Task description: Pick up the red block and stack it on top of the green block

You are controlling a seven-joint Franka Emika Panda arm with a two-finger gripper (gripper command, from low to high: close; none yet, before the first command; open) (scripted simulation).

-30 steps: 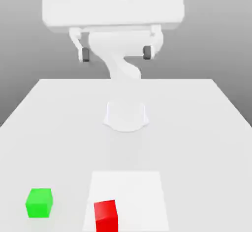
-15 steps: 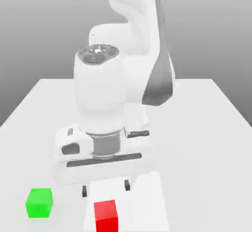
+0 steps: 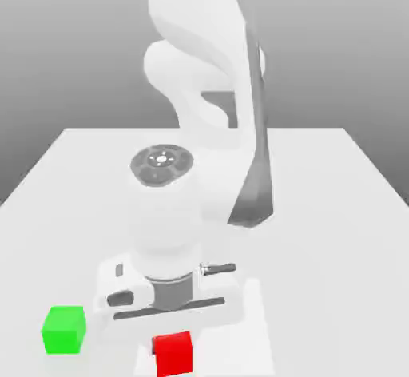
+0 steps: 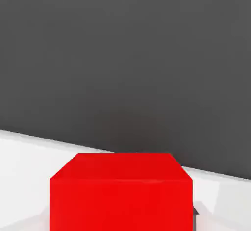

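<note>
Gripper (image 3: 172, 343): closed on the red block (image 3: 174, 356), which sits between the fingers. Grasp judged made; lift is the step in hand. Green block (image 3: 64, 331): apart from the gripper, toward the exterior view's left, unstacked. Next move: raise clear, carry across, align above green, lower, release.

1. Below the hand (image 3: 173, 347), a pale, smooth tabletop (image 3: 319, 248) bears a whiter rectangular patch (image 3: 232, 311).
2. Beyond the hand, a plain grey backdrop (image 3: 335, 48) darkens downward.
3. Past the surface's edge near the hand: flat dark grey (image 4: 122, 54).
</note>
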